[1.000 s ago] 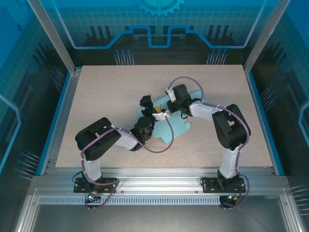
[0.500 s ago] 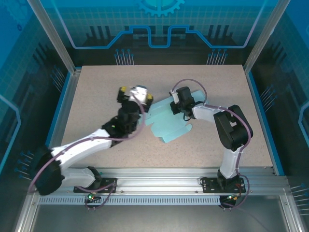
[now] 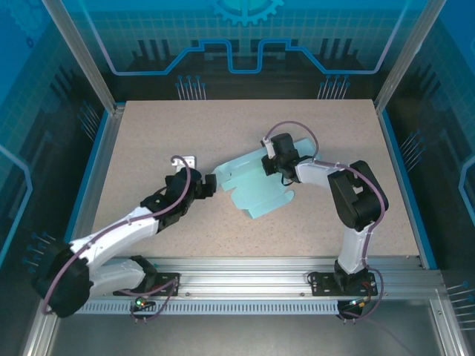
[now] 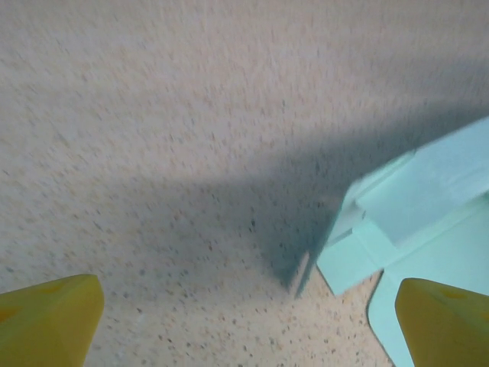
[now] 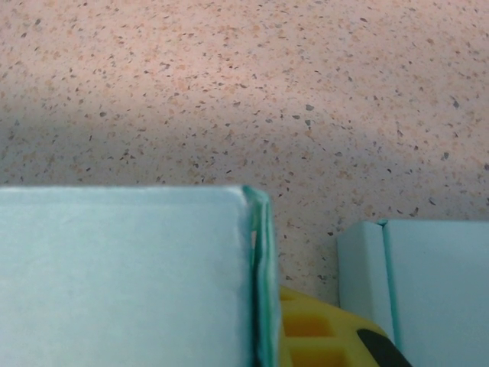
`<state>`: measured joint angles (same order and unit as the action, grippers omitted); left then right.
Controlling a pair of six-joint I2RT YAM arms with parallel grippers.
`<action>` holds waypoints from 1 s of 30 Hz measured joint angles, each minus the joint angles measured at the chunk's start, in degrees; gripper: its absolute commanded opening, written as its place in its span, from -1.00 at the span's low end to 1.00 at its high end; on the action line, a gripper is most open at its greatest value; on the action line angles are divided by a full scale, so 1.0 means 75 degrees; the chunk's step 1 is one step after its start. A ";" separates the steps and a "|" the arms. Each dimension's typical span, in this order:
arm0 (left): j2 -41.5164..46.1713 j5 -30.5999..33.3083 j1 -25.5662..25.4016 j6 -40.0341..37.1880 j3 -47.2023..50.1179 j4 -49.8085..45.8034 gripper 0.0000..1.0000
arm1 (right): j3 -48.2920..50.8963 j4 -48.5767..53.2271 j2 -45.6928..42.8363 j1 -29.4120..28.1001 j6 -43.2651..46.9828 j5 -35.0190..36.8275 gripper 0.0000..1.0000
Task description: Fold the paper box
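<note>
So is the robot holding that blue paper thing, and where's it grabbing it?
Yes. The right gripper is shut on the paper box, pinching a raised flap at its far side. The left gripper is open and holds nothing.

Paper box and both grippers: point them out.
paper box (image 3: pixel 256 194), top view, middle of its flat panel.
left gripper (image 4: pixel 244 321), left wrist view, midway between open fingertips.
right gripper (image 3: pixel 269 166), top view, tips pinching the box.
</note>
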<state>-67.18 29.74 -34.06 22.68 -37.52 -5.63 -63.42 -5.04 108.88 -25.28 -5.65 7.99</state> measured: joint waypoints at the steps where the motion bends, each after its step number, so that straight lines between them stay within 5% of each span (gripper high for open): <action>1: -0.0242 -0.0067 0.0000 0.0044 -0.0052 0.0000 0.98 | -0.0003 -0.0035 0.0020 -0.0041 -0.0096 0.0125 -1.00; 8: -0.1157 -0.0181 0.0251 0.0248 -0.0498 0.0338 0.97 | -0.0061 -0.0315 0.0192 -0.0431 -0.0787 0.0860 -1.00; 30: -0.2739 -0.0181 0.0828 0.0685 -0.1367 0.1227 0.97 | -0.0629 0.0125 0.0487 -0.0437 -0.1279 0.0854 -1.00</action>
<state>-87.72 28.38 -27.86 27.81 -47.77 3.57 -68.14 -4.10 112.53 -28.56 -15.25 14.39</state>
